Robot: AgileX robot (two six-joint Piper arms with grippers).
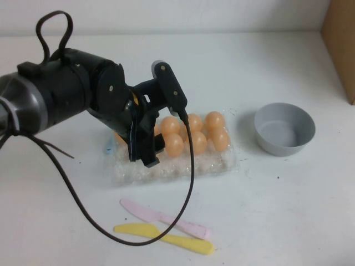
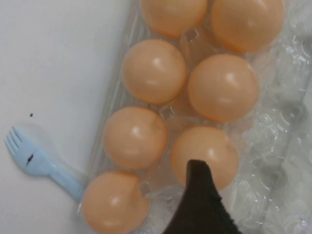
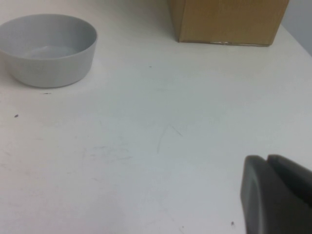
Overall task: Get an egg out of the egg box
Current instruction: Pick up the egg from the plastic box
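- Left tool (image 1: 145, 145) hangs low over the left part of the egg box (image 1: 222, 164). One dark fingertip (image 2: 197, 181) shows in the left wrist view; the tool is released.
- That fingertip overlaps the edge of one egg (image 2: 204, 155) in the box; cannot tell if it touches.
- Peach-orange eggs sit in the far rows of the clear tray, directly under and just right of the left tool. The near row of cups looks bare.
- Light blue plastic fork (image 2: 34, 161) lies on the white surface (image 1: 277, 210), touching the box's left end, beside the left tool.
- Pink knife (image 1: 166, 219) and yellow knife (image 1: 166, 238) lie near-side of the left tool, side by side.
- Grey bowl (image 1: 284, 128) is well to the right of the box.
- Right tool (image 3: 275, 195) is above bare surface with its fingers pressed together, nothing held. Bowl and brown cardboard box (image 3: 226, 22) lie ahead of it.
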